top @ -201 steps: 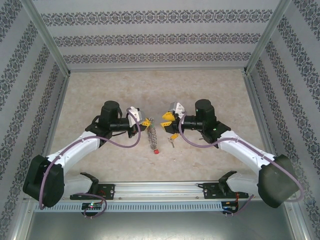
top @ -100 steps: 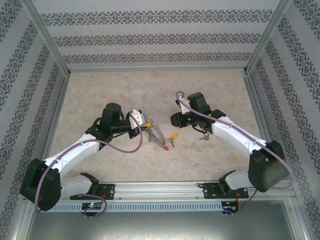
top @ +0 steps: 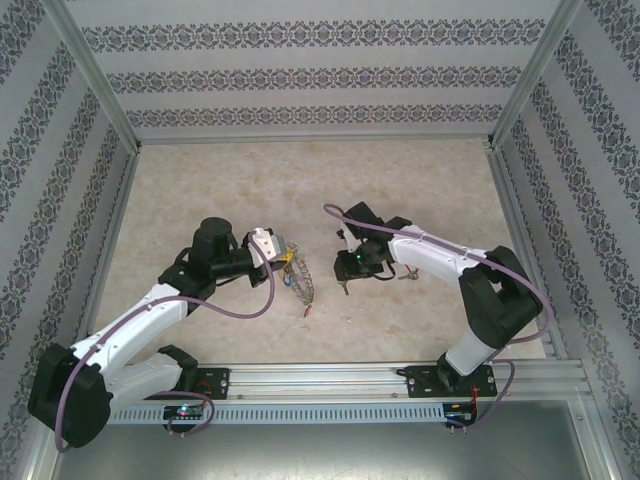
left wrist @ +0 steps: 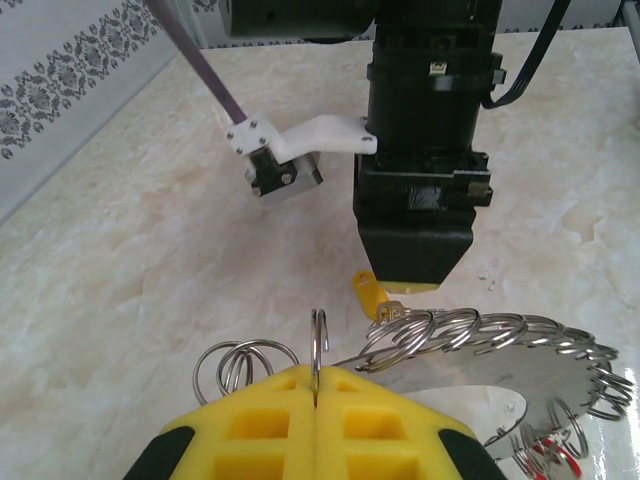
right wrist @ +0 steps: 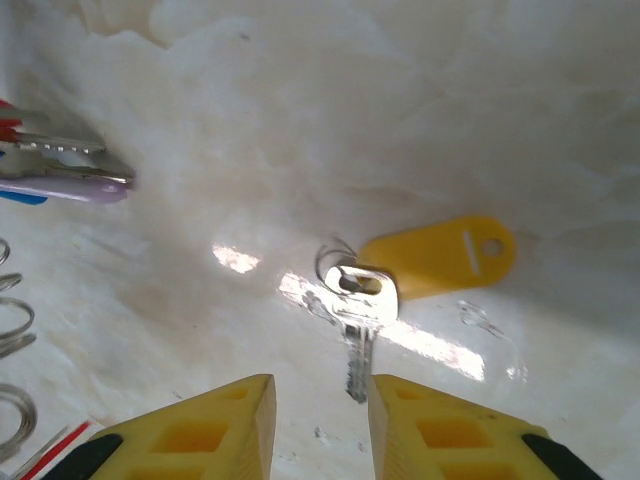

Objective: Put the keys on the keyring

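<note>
A silver key with a yellow tag lies flat on the marble table. My right gripper points down just over it, open, the key's blade tip reaching toward the gap between the yellow fingers. From above, that gripper covers the tag, but the key's blade shows. My left gripper is shut on a split ring of the keyring, whose coil of rings trails right toward the yellow tag. In the top view the keyring hangs from the left gripper, with a red tag at its lower end.
Keys with red, blue and purple tags lie at the left edge of the right wrist view. A small dark and reddish thing rests beside the right forearm. Patterned walls enclose the table on three sides.
The right arm has swung in and come down over the yellow-tagged key. The left gripper has shifted slightly nearer with the keyring, which trails toward the right gripper.
</note>
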Motion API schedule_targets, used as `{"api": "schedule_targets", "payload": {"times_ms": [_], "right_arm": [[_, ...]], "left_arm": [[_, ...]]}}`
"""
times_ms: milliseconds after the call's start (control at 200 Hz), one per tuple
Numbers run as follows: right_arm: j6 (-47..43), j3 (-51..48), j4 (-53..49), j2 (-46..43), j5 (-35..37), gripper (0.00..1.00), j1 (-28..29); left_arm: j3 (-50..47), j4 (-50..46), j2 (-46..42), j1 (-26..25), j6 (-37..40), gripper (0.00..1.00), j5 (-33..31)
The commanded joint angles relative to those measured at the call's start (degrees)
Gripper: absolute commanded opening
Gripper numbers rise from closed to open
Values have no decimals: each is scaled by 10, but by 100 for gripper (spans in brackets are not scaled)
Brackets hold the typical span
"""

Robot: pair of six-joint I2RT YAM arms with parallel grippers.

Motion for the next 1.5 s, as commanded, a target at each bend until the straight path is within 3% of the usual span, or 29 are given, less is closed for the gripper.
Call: {"api": "schedule_targets", "payload": {"times_ms": [0, 679, 1189, 1494], "right_arm": [[1, 30, -19, 27, 37, 33, 11], [-41, 113, -74, 142, 154, 35, 73], [-32, 94, -47, 120, 134, 19, 51], [-17, 72, -32, 99, 143, 18, 31]], "left_arm": [[-16, -1, -30, 7, -18, 0, -5], [-51, -2, -130, 9, -50, 0, -41], [-44, 1, -120, 10, -49, 0, -36], [-36, 4, -104, 10, -48, 0, -24]]}}
